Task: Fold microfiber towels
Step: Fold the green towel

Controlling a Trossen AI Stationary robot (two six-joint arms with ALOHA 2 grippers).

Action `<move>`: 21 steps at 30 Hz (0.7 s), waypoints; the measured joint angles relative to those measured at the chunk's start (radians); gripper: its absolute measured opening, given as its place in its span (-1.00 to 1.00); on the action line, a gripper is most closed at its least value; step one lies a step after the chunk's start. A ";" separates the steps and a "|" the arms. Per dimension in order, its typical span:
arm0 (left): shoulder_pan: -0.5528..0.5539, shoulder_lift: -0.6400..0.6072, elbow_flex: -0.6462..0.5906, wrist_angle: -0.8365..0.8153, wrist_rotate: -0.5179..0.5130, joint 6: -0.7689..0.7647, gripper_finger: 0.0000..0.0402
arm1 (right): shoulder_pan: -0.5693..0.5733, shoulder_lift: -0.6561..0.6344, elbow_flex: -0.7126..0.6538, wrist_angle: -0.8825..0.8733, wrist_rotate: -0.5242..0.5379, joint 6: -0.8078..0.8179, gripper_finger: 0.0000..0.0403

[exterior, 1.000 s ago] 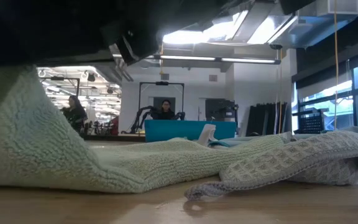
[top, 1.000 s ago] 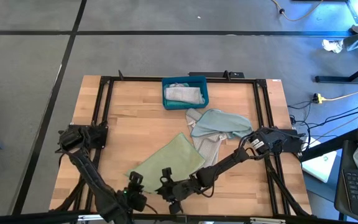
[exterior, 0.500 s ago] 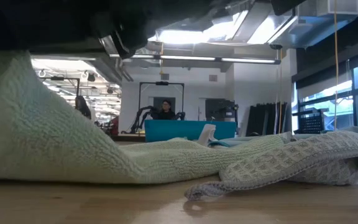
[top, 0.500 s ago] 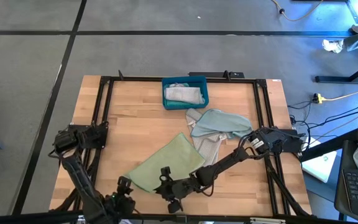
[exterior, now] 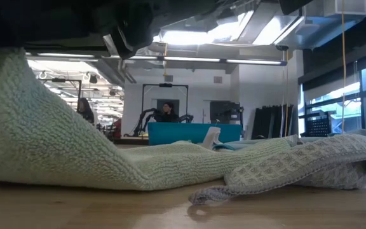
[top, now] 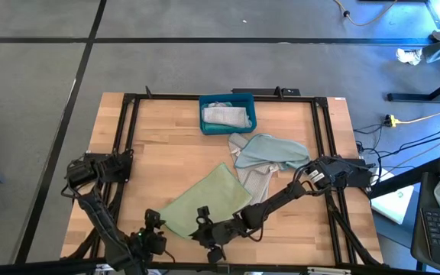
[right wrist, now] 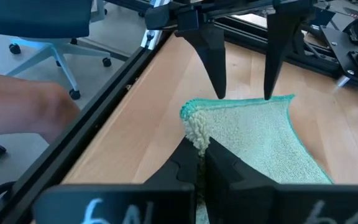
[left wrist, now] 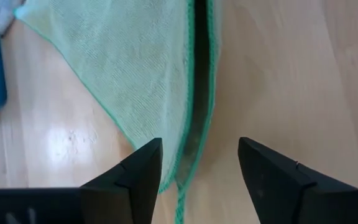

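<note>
That pale green towel (top: 205, 200) looks light and floppy, so corners are best: right tool (right wrist: 199, 144) is pinching one, left tool (left wrist: 199, 163) hangs open.

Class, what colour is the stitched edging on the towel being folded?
Teal-green edging on the pale green towel, clearest in the left wrist view.

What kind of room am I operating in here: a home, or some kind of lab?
Most likely a robotics lab or open workshop: the low view shows another robot arm rig behind the teal bin, people at workstations, and exposed ceiling lights; an office chair stands beside the table.
</note>
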State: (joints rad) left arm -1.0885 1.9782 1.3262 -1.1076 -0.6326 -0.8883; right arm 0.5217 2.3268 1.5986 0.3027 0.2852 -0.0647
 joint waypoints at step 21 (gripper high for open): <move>0.040 -0.004 -0.168 0.173 -0.039 -0.082 0.03 | 0.004 0.000 0.000 -0.007 -0.018 -0.018 -0.96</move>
State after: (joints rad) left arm -1.0485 1.9739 1.1584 -0.9351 -0.6711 -0.9698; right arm 0.5255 2.3268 1.5986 0.2954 0.2669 -0.0830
